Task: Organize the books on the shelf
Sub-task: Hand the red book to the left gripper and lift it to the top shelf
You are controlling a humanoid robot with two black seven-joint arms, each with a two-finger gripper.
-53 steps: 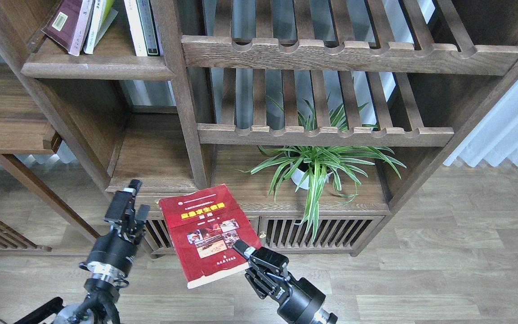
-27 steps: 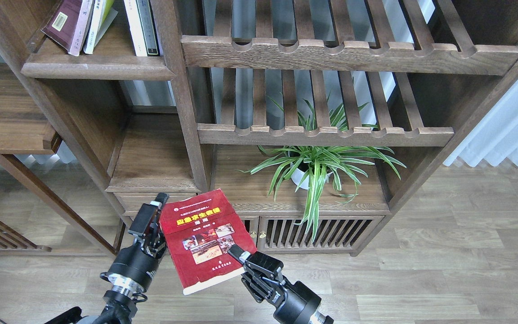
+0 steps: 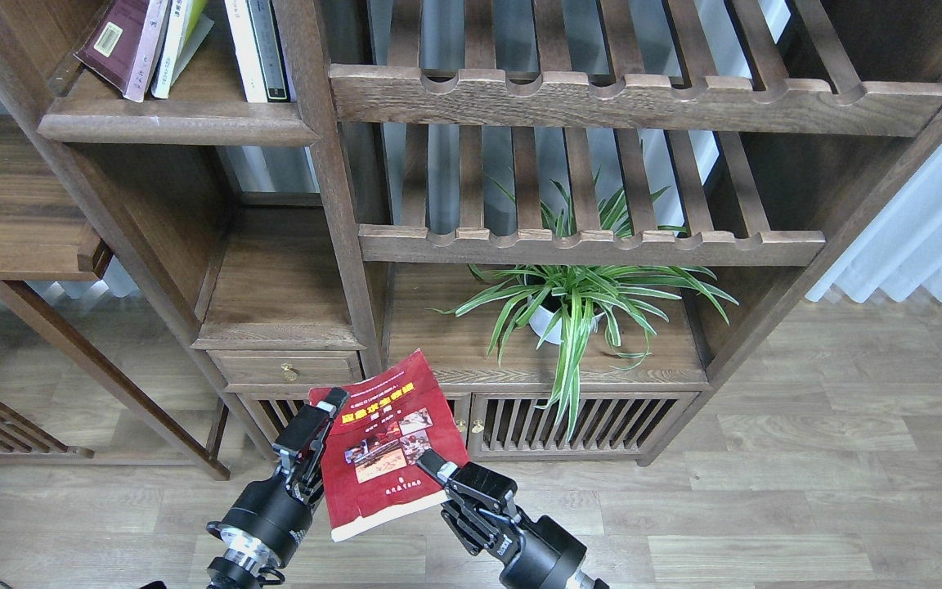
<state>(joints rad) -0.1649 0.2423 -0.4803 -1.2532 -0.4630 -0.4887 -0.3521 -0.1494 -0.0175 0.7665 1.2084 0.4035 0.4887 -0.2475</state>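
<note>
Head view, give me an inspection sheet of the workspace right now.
Surface: solid shelf upper left, already holding leaning books.
Job's things: red book held tilted in the air in front of the lower cabinet; maroon book leans on the shelf.
Clutter: white and green thin books beside the maroon book; potted plant under the slatted racks.
Grippers: right gripper shut on the red book's lower right edge; left gripper at its left edge, grip unclear.
Cables: thin black cable on the floor at lower left.
Surroundings: wood floor, white curtain.

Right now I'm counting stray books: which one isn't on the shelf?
The bright red book, held between both grippers in front of the bookcase. The others, including the maroon book, stand on the upper shelf.
</note>
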